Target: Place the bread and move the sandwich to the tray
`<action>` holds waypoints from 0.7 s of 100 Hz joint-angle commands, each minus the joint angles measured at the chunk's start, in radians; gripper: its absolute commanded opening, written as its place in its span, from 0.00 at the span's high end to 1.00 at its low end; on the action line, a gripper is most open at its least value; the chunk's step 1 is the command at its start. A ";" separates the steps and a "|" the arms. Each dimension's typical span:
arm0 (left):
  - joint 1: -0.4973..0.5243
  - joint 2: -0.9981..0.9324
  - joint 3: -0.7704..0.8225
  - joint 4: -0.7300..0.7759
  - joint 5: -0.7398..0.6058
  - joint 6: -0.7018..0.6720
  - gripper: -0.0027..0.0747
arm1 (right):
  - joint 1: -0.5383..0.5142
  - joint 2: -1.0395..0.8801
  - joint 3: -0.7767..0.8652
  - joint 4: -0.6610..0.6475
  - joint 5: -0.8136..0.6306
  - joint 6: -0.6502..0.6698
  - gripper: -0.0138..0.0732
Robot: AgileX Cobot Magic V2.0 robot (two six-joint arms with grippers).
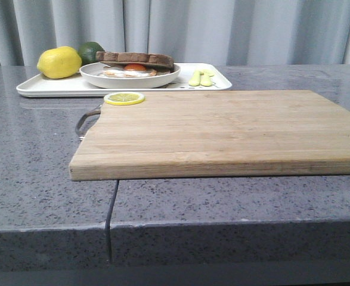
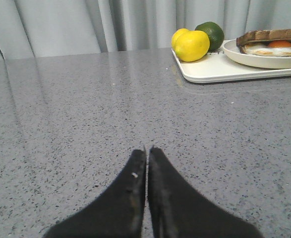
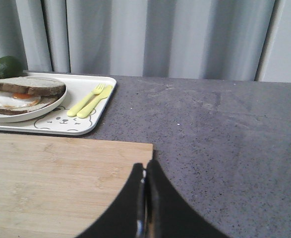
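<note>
The sandwich (image 1: 134, 61), brown-crusted bread over a fried egg with orange yolk, sits on a round white plate (image 1: 130, 78) on the white tray (image 1: 49, 87) at the back left. It also shows in the left wrist view (image 2: 271, 42) and the right wrist view (image 3: 24, 91). The top bread slice (image 3: 26, 85) lies on the stack. The bear drawing (image 3: 61, 120) shows on the tray. My left gripper (image 2: 147, 150) is shut and empty over bare counter. My right gripper (image 3: 145, 166) is shut and empty above the cutting board's corner. Neither gripper shows in the front view.
A large wooden cutting board (image 1: 222, 131) lies mid-table with a lemon slice (image 1: 124, 98) on its far left corner. A lemon (image 1: 59, 62) and a lime (image 1: 91, 52) sit on the tray's left end, a yellow fork and knife (image 3: 89, 100) on its right end. Grey curtain behind.
</note>
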 commanded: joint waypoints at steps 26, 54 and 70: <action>0.002 -0.032 0.017 -0.004 -0.074 0.000 0.99 | -0.006 -0.017 -0.008 -0.038 -0.078 0.001 0.92; 0.002 -0.032 0.017 -0.004 -0.074 0.000 0.99 | -0.006 -0.238 0.173 -0.134 -0.121 0.012 0.92; 0.002 -0.032 0.017 -0.004 -0.074 0.000 0.99 | -0.006 -0.384 0.319 -0.200 -0.172 0.051 0.92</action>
